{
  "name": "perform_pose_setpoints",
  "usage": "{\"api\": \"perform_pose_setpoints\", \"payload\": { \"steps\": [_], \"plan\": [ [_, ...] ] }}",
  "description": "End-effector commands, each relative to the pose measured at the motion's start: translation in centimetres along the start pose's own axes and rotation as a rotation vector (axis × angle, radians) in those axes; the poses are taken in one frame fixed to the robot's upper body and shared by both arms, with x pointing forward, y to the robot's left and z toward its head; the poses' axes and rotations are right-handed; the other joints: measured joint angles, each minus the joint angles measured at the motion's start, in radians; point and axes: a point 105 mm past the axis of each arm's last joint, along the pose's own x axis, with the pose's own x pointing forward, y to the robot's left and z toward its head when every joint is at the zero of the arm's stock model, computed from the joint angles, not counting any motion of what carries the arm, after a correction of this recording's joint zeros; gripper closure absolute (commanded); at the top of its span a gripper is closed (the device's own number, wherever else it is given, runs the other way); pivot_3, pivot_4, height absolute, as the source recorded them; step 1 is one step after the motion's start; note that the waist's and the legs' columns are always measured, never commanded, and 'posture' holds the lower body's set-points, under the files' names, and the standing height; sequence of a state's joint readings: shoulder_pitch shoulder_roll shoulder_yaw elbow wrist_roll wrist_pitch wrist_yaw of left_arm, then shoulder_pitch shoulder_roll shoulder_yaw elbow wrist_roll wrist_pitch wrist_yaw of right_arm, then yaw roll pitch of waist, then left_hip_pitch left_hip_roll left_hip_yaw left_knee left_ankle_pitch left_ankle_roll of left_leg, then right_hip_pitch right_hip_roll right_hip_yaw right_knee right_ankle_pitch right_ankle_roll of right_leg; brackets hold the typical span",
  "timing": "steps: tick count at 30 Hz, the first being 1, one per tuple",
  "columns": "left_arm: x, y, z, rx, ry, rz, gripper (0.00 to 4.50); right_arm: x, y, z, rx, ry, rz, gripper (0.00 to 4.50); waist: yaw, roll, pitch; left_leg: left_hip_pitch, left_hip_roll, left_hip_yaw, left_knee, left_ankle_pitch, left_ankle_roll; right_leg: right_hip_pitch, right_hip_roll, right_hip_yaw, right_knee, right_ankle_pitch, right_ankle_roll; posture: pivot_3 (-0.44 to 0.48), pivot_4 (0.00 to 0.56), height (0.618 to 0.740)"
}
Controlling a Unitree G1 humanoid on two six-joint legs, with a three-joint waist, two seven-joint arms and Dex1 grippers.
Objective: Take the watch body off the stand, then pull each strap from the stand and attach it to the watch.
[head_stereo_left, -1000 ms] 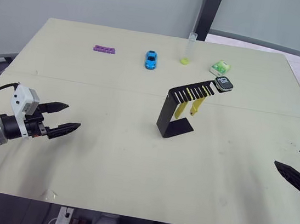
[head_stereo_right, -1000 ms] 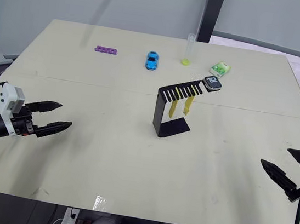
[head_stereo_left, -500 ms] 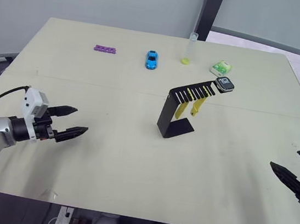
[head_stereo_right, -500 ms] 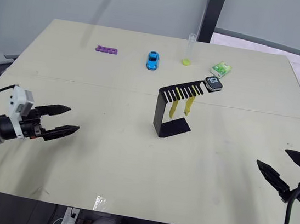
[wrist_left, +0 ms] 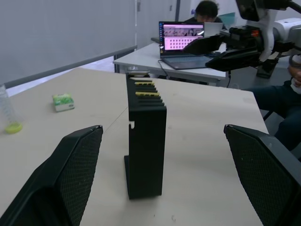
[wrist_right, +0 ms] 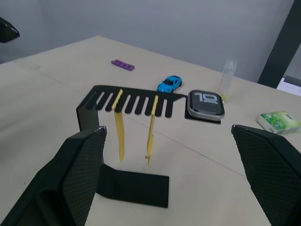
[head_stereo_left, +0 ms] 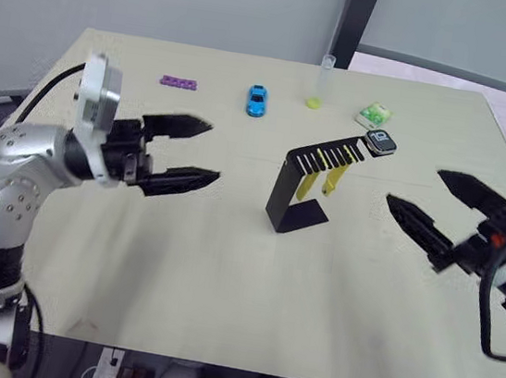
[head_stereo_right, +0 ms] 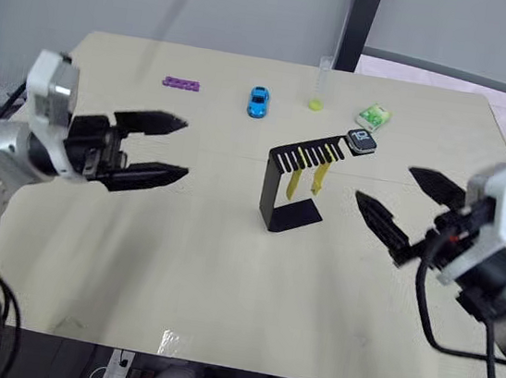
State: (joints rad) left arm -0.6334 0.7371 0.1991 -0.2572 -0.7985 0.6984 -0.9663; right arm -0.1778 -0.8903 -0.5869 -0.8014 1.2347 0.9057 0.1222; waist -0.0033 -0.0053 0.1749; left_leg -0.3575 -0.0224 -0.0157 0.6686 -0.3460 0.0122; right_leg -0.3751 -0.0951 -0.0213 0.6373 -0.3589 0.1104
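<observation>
table: pale cream table [head_stereo_left: 224, 269], smooth and matt, with a faint seam running across it behind the stand.
stand: we see the stand [head_stereo_left: 292, 190] near the table's middle, bent black sheet metal with a flat foot, an upright and a sloping top arm cut into comb-like slots.
watch body: the watch body [wrist_right: 205, 104] sits on the far end of the stand's arm, a rounded-square black case with a grey rim and light marks on its dark screen.
straps: two narrow yellow straps [wrist_right: 120, 130] hang side by side from the slots, thin and flexible.
left pincer: our left pincer [head_stereo_left: 197, 153] hovers above the table to the left of the stand, its tapered black fingers spread wide, holding nothing.
right pincer: our right pincer [head_stereo_left: 435, 210] hovers to the right of the stand, fingers also wide apart and empty, tips facing the stand.
far edge: a blue toy car [head_stereo_left: 256, 100], a purple strip [head_stereo_left: 178, 82], a clear tube [head_stereo_left: 320, 83] with a yellow bottom, and a green-white box [head_stereo_left: 373, 114].
</observation>
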Motion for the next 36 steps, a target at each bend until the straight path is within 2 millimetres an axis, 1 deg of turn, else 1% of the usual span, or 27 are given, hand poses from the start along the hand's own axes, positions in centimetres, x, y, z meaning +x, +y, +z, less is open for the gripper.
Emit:
{"api": "perform_pose_setpoints", "payload": {
  "steps": [1,7,11,16,19,24,36],
  "plan": [
    [0.9,0.6,0.4,0.050,-0.011,0.003,0.05,1.4,-0.5,0.6,0.035,0.003,-0.064,0.00,-0.002,0.000,0.000,0.000,0.000,0.000,0.000,0.000,0.000,0.000,0.000,0.000,0.001,0.000,0.000,0.000,0.150,0.740],
    [1.8,0.9,0.5,0.080,-0.020,-0.023,0.05,3.3,-1.9,1.6,0.088,-0.008,-0.169,0.00,0.000,-0.001,0.001,-0.004,0.000,-0.001,0.006,0.000,0.000,-0.002,0.000,-0.001,0.000,0.000,0.000,0.000,0.150,0.740],
    [2.3,1.1,0.2,0.069,-0.020,-0.023,0.05,4.0,-2.3,1.7,0.095,0.007,-0.181,0.00,0.000,-0.001,0.001,-0.012,0.000,-0.004,0.012,0.000,0.001,-0.005,0.000,-0.004,0.002,0.000,0.000,0.000,0.150,0.740],
    [2.6,1.1,-0.3,0.083,-0.022,-0.021,0.05,4.6,-3.4,2.1,0.110,0.009,-0.212,0.00,0.000,-0.001,0.001,-0.014,0.000,-0.004,0.012,0.000,0.001,-0.006,0.000,-0.004,0.004,0.000,0.001,0.000,0.150,0.740],
    [2.9,1.2,0.0,0.087,-0.039,-0.012,0.05,4.9,-3.4,2.1,0.117,0.013,-0.207,0.00,0.000,-0.001,0.001,-0.014,0.000,-0.004,0.012,0.000,0.001,-0.006,0.000,-0.004,0.004,0.000,0.001,0.000,0.150,0.740],
    [3.1,1.3,-0.3,0.102,-0.033,-0.006,0.05,5.6,-3.3,1.5,0.119,0.026,-0.208,0.00,-0.001,-0.001,0.001,-0.014,0.000,-0.004,0.013,0.000,0.002,-0.006,0.000,-0.004,0.005,0.000,0.001,0.000,0.150,0.740],
    [3.5,1.6,0.3,0.122,-0.044,0.013,0.05,7.0,-3.5,0.7,0.117,0.046,-0.214,0.00,-0.001,-0.001,0.001,-0.014,0.000,-0.004,0.013,0.000,0.002,-0.007,0.000,-0.004,0.005,0.000,0.001,0.000,0.150,0.740]
  ]
}}
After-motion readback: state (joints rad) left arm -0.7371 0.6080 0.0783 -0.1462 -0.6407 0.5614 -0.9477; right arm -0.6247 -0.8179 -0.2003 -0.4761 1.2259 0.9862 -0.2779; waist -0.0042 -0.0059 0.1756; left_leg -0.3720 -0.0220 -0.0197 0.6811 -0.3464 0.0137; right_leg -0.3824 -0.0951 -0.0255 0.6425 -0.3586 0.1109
